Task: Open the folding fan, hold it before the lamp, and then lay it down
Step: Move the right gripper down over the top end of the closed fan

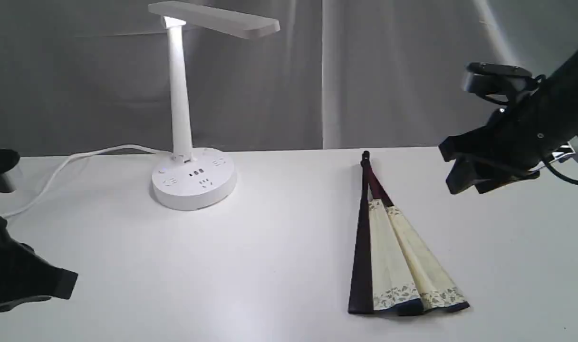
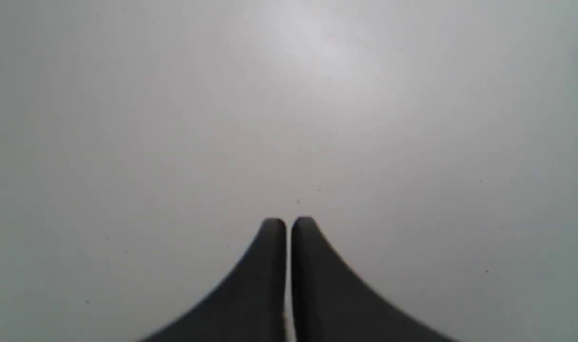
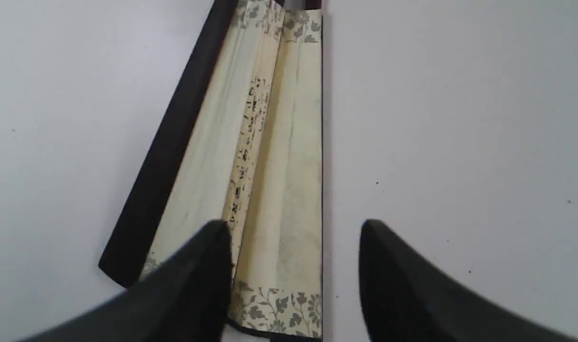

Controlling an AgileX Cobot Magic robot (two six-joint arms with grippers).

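Note:
The folding fan lies flat on the white table, spread only a few pleats wide, with its pivot pointing to the back and its cream leaf toward the front. The right wrist view shows its cream pleats, black writing and floral border. My right gripper hangs in the air to the right of the fan, above it and apart from it. Its jaws stand open with nothing held. The white lamp stands at the back left on its round base. My left gripper hangs in the air at the front left, shut and empty.
The lamp's white cord runs from the base to the left edge of the table. A grey curtain hangs behind the table. Bare white tabletop lies between the lamp and the fan.

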